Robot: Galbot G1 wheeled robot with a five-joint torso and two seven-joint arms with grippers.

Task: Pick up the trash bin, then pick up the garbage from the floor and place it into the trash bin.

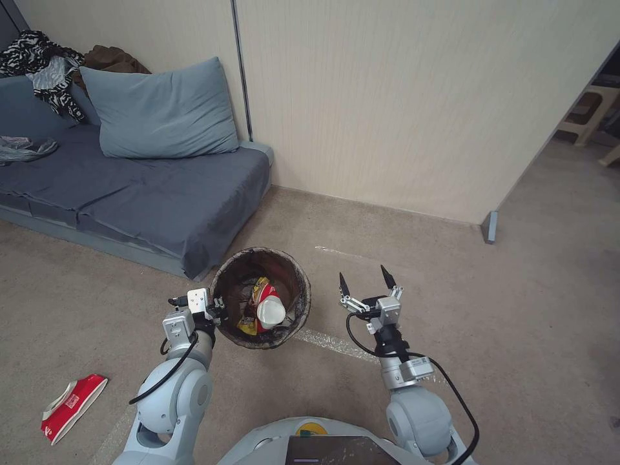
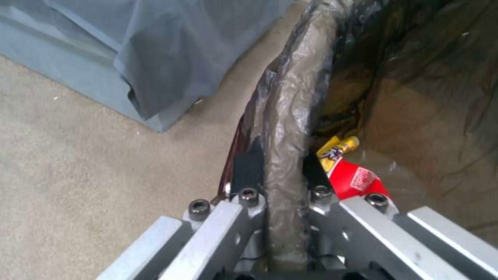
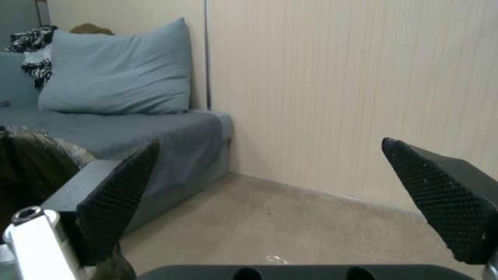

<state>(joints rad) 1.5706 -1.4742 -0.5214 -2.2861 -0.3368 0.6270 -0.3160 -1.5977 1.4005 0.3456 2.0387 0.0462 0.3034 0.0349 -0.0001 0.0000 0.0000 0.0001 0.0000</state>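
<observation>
Inside trash bin (image 1: 226, 278): cup (image 1: 270, 312), snack pkts (image 1: 258, 294).

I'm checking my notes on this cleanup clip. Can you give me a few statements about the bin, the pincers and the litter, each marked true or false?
1. The left pincer is shut on the rim of the small round bag-lined trash bin. True.
2. The right pincer holds a white paper cup. False: it is open and holds nothing; the cup lies in the bin.
3. A red-and-white snack packet lies on the carpet. True.
4. The bin is empty. False: it holds litter.
</observation>
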